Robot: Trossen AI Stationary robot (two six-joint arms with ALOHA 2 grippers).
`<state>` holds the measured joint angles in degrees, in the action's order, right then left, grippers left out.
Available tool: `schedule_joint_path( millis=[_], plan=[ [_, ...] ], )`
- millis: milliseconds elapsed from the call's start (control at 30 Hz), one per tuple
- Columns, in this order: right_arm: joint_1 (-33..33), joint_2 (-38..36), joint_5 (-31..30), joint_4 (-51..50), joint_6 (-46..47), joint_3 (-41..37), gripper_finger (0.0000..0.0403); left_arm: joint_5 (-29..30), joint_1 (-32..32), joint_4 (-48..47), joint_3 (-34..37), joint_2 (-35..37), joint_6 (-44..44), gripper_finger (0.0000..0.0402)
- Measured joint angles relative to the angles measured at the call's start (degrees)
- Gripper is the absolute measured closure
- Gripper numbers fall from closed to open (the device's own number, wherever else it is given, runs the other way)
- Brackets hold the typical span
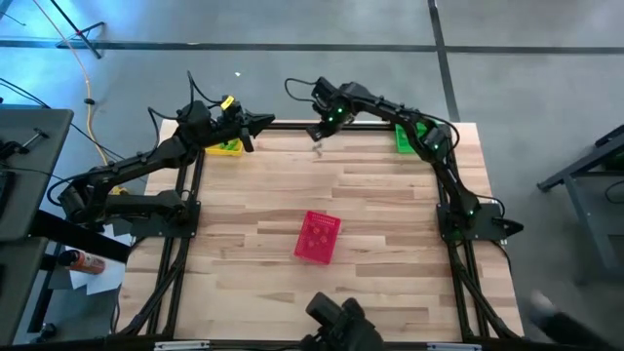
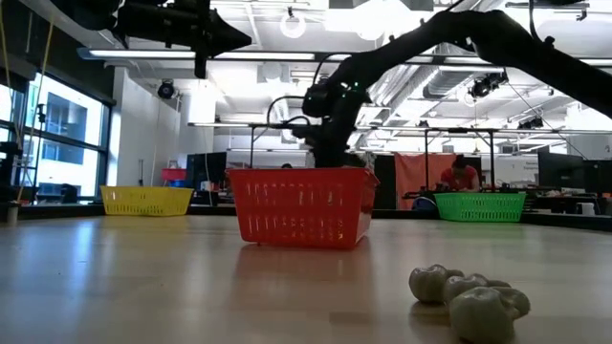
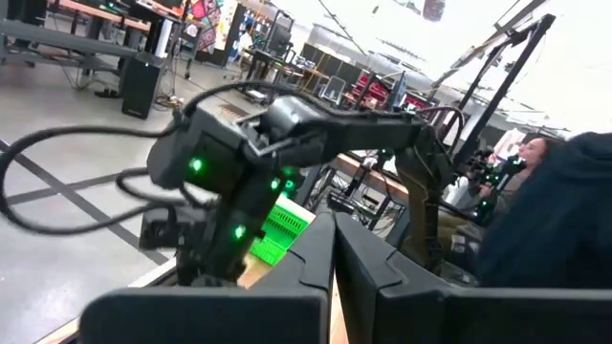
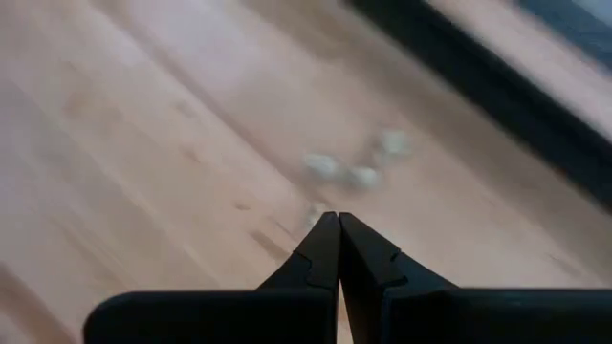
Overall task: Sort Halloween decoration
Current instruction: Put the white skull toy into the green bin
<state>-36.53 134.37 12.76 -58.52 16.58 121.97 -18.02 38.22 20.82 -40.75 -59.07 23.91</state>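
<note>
Several small pale trinkets [image 4: 352,168] lie blurred on the wood near the table's far edge. My right gripper [image 4: 337,222] hangs shut a little above them, pointing steeply down, with nothing showing between its fingers. In the high view it [image 1: 318,144] is at the middle of the far edge. More pale lumps [image 2: 469,291] rest on the table close to its near edge. My left gripper [image 1: 265,122] is shut and level, high over the far left by the yellow basket [image 1: 226,146], pointing toward the right arm.
A red mesh basket [image 1: 318,237] stands mid-table, tilted in plan. A green basket [image 1: 406,136] sits at the far right corner under the right arm. A dark rail [image 4: 497,105] runs along the far edge. A person [image 3: 559,220] is beyond the table.
</note>
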Motion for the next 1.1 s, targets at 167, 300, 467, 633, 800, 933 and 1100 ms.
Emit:
schedule_joint_path(
  millis=[167, 300, 467, 633, 800, 933, 1100],
  plan=[
    [-1.3, 0.0, 0.6, -2.9, 1.0, -0.5, 0.0403, 0.0, 0.0, 0.0, 0.0, 0.0, 0.0, 0.0401],
    [-0.3, 0.3, 1.1, 0.7, 3.6, -5.4, 0.0403, 0.1, 0.0, 0.0, 0.0, 0.0, -0.1, 0.0401],
    [0.2, 0.5, 2.5, 8.7, 8.8, -9.9, 0.0403, 0.1, 0.0, 0.0, 0.0, 0.0, -0.1, 0.0401],
    [0.0, 1.1, 1.7, 8.0, 10.1, -10.3, 0.0403, 0.1, 0.0, 0.0, 0.0, 0.0, 0.1, 0.0401],
    [0.4, 2.2, 1.7, 9.1, 11.9, -10.3, 0.0403, 0.1, 0.0, 0.0, 0.0, 0.0, 1.5, 0.0401],
    [0.9, 2.4, 2.4, 10.5, 13.5, -10.3, 0.0403, 0.1, 0.0, 0.0, 0.0, 0.0, 1.5, 0.0401],
    [2.0, 2.4, 5.0, 10.3, 14.4, -10.3, 0.0403, 0.1, 0.0, 0.0, 0.0, 0.0, 1.5, 0.0401]
  ],
)
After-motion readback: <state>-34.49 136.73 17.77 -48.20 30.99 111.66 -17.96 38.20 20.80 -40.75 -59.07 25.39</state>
